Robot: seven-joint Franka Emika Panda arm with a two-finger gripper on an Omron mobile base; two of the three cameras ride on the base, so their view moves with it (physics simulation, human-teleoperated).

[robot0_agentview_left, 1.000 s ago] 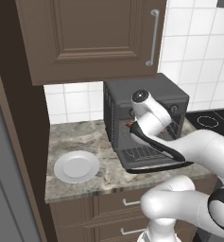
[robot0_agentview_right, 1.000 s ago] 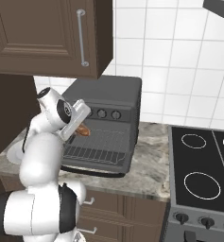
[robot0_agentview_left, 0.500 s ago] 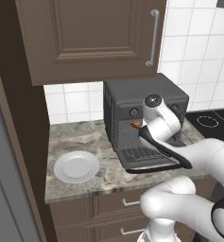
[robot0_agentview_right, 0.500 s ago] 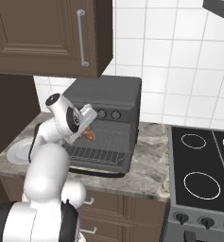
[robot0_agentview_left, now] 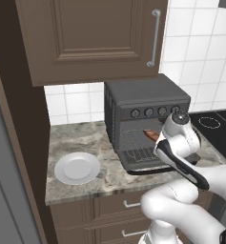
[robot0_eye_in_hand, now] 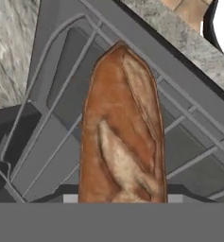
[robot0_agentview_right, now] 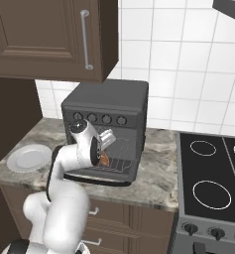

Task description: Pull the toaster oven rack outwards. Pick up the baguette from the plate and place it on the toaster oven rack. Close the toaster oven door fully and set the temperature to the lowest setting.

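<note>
Carrying the baguette [robot0_eye_in_hand: 122, 132], the hand [robot0_agentview_right: 105, 149] is clamped around its middle and holds it over the pulled-out toaster oven rack [robot0_eye_in_hand: 56, 118], in front of the toaster oven [robot0_agentview_left: 145, 102]. I judge the loaf light and stiff, its crust rough enough not to slip but liable to crumble, so a hold near the middle suits setting it down lengthwise on the wires. Below lies the lowered toaster oven door [robot0_agentview_left: 143, 164]. Out to the left on the countertop [robot0_agentview_left: 81, 143] sits the bare plate [robot0_agentview_left: 77, 167]; the stovetop [robot0_agentview_right: 213, 173] lies right, well apart. Only the oven's walls crowd the drop.
</note>
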